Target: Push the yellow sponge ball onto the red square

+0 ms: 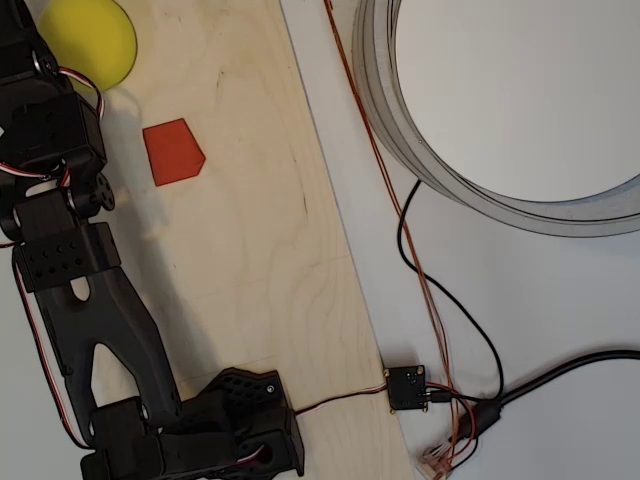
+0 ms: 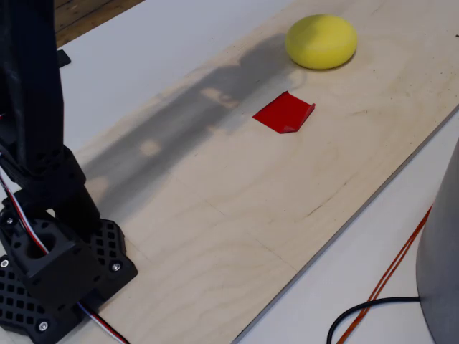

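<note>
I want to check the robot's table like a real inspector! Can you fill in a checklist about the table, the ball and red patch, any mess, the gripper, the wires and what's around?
Surface: pale plywood board on a white table.
Job's things: yellow sponge ball lies apart from the red square, with bare wood between them; one edge of the square curls up in the fixed view.
Clutter: nothing seen on the board.
Gripper: cannot tell if open or shut; the black arm covers the left side of the overhead view.
Cables: black cable and thin orange wire run to a small black box at the board's edge.
Surroundings: large grey ring on the white table.
</note>
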Available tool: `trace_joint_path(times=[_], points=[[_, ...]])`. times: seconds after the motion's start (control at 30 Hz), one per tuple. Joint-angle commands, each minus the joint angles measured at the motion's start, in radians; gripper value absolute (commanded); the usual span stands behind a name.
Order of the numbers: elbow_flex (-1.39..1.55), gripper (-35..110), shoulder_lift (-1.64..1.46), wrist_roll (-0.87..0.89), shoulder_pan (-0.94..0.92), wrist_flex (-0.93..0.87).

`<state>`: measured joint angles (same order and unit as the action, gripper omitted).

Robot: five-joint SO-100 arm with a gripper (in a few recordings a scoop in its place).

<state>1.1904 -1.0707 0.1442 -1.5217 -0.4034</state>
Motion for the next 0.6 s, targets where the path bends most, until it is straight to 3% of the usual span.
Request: trace_joint_path(times=[0.0,0.37,0.53,0.57], points=[[-0.107,17,0.051,0.032,-0.011,-0.041],[-0.669,20,0.400,0.143,-0.052,-0.402],[-1.419,20,0.850,0.183,-0.063,-0.704],[-1.422,21,0.873,0.196,-0.063,-0.715]])
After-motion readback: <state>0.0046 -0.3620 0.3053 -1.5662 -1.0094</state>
